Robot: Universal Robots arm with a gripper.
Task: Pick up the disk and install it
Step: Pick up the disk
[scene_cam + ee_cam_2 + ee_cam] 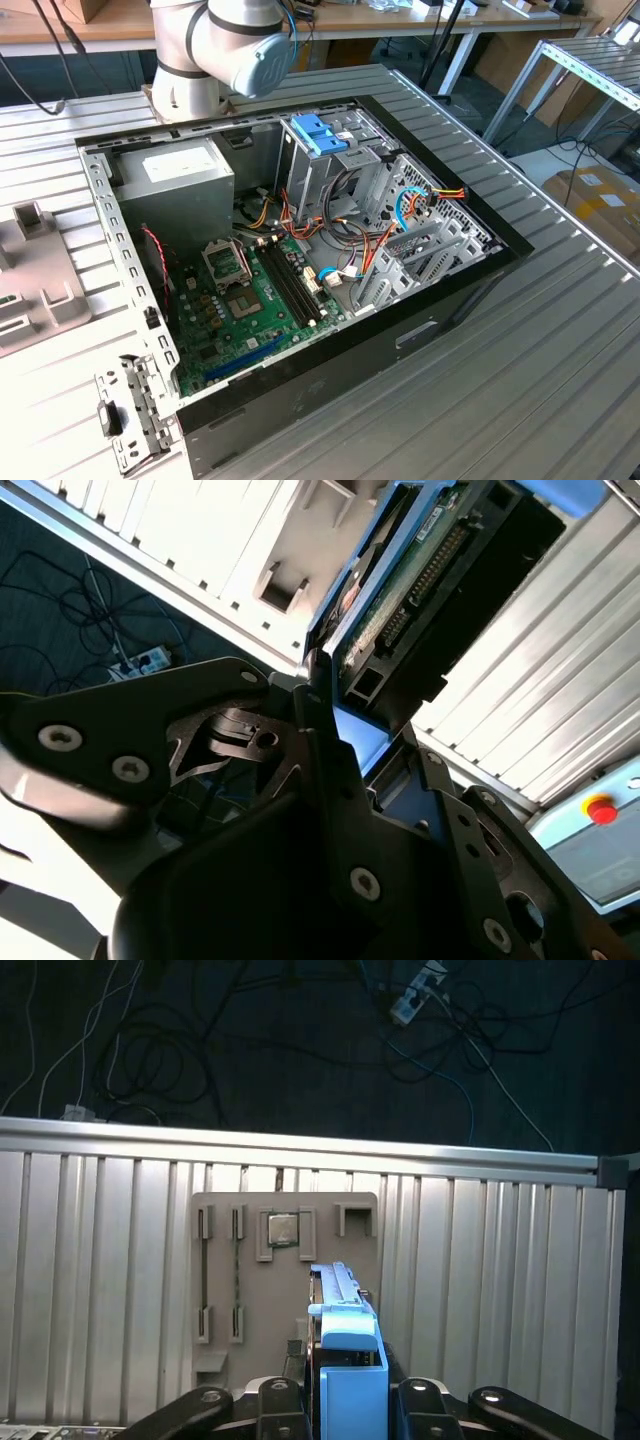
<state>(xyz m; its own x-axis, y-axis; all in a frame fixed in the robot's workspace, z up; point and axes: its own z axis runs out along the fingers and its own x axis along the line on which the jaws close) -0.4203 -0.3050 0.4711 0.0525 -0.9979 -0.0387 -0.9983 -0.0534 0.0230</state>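
Observation:
In both wrist views the disk (346, 1355) (415, 575) sits between my gripper's (350, 1400) (365, 738) black fingers (282, 1396). It is a dark drive with a green circuit board on one face and a light-blue plastic carrier rail around its edge. The gripper is shut on the disk, which stands edge-on over a grey parts holder (285, 1260) on the ribbed aluminium table (100, 1260). The open computer case (300, 260) lies in the middle of the exterior view. A tall metal drive cage with a blue bracket on top (318, 132) stands at its far side.
The robot arm's base and elbow (225, 45) stand behind the case. The grey parts holder (30, 275) lies at the exterior view's left, with a loose metal bracket (130, 410) nearer the front. Cables lie on the dark floor (300, 1050) past the table edge. A red button (600, 808) sits nearby.

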